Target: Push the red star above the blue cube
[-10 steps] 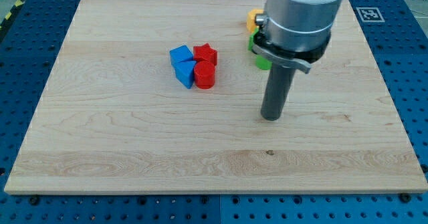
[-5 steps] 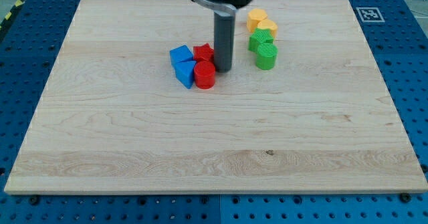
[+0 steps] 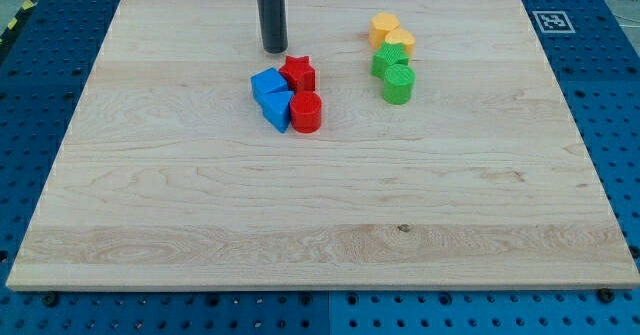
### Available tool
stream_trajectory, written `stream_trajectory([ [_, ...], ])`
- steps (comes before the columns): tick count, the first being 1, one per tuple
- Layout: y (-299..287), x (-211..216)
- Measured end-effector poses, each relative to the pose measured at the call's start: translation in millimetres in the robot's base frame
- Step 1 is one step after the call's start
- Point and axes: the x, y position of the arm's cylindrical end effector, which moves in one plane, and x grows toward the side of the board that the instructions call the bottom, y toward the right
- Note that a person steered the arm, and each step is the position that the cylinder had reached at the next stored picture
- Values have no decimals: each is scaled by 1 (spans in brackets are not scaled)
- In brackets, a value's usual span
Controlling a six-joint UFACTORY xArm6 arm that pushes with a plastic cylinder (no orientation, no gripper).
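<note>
My tip (image 3: 274, 49) stands on the wooden counter (image 3: 200, 205) in the upper middle of the frame, just above the blue cube (image 3: 267, 82) and up-left of the red star (image 3: 297, 73); the rod has no jaws to spread or press together. The red star sits to the right of the blue cube, touching it, with a blue wedge-like block (image 3: 278, 110) and a red cylinder (image 3: 306, 113) just below them. Toward the upper right, well apart, two yellow blocks (image 3: 390, 34) and two green blocks (image 3: 394, 75) sit in a column.
</note>
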Motion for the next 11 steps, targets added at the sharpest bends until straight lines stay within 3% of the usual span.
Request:
stream_trajectory([
  [2, 22, -14],
  [5, 93, 58],
  [7, 68, 81],
  [9, 27, 47],
  [11, 53, 55],
])
